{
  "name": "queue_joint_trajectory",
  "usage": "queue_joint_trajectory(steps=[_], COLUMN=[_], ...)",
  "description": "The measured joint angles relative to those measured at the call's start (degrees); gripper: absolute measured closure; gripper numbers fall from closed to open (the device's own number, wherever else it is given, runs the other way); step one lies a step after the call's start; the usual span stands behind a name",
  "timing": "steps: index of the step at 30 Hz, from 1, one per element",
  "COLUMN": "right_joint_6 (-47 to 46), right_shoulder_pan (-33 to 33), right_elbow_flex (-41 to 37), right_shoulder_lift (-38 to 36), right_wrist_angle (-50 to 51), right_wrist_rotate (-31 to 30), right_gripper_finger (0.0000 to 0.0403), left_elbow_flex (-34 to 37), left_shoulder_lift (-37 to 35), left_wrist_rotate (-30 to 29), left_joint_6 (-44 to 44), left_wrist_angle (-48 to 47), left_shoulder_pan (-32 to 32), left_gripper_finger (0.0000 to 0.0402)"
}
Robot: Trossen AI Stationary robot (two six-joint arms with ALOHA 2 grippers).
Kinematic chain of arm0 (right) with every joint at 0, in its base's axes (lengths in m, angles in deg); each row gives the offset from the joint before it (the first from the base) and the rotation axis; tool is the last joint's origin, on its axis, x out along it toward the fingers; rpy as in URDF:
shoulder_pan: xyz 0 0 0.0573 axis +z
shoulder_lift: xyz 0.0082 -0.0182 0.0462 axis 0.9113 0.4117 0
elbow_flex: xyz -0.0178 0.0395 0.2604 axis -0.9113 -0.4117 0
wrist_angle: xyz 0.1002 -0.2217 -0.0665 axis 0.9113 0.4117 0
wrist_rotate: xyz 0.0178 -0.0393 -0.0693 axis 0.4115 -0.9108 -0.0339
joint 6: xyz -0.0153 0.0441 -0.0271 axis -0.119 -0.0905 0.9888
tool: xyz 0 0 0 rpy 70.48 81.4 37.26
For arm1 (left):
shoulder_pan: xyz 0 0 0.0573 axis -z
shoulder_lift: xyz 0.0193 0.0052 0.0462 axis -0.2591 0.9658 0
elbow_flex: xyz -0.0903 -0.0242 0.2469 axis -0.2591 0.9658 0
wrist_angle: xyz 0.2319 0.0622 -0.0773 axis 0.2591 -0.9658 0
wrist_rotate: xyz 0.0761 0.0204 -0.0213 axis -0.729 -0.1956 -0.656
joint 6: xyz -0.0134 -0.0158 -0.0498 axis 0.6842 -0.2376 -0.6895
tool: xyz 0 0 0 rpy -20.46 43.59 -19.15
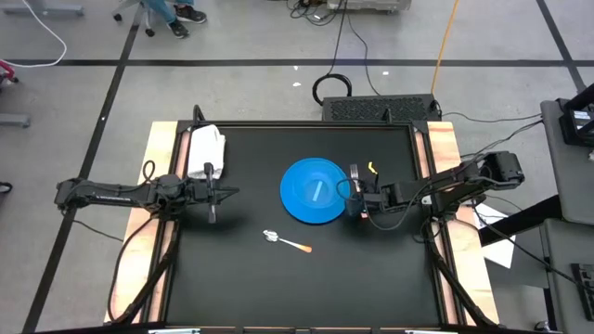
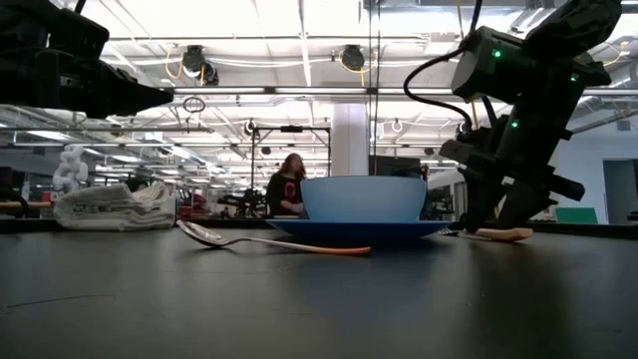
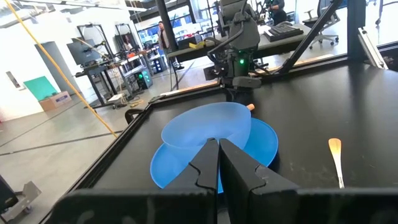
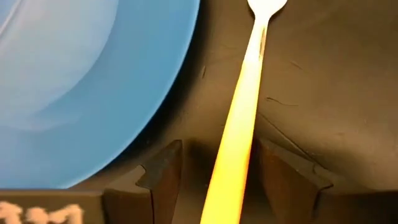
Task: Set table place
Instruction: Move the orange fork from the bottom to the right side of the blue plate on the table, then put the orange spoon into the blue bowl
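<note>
A spoon [image 1: 286, 242] lies nearest the table's [image 1: 371, 288] front edge. The blue plate [image 1: 314, 192] holds a bowl [image 2: 362, 198]. By its right side, the right gripper [image 1: 357, 206] stands open over a fork [image 4: 239, 124]. The left gripper [image 1: 215, 193] is shut, holding nothing, near a napkin [image 1: 206, 148].

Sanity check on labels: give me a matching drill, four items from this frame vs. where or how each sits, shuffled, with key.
1. fork
2. spoon
3. bowl
4. left gripper

a. on the blue plate
b. shut, over bare table near the white cloth
c. lying between the open right gripper fingers, beside the plate
d. alone on the table, on the plate's front side

Pairs: 1-c, 2-d, 3-a, 4-b
</note>
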Motion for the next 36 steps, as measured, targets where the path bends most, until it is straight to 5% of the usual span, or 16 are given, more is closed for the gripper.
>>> queue_joint_trajectory(steps=[17, 36], right_joint_6=[4.4, 5.9], right_shoulder_pan=[0.0, 0.0], right_elbow_flex=[0.0, 3.5], right_shoulder_lift=[0.0, -0.9], right_wrist_angle=[-2.0, 5.3], right_wrist_rotate=[-0.3, -0.7], right_gripper_finger=[0.0205, 0.0152], left_elbow_flex=[0.0, 0.0], left_shoulder_lift=[0.0, 0.0], left_wrist_rotate=[0.0, 0.0], left_joint_6=[0.0, -0.1], left_wrist_angle=[0.0, 0.0], left_shoulder_pan=[0.0, 0.0], left_gripper_finger=[0.0382, 0.0382])
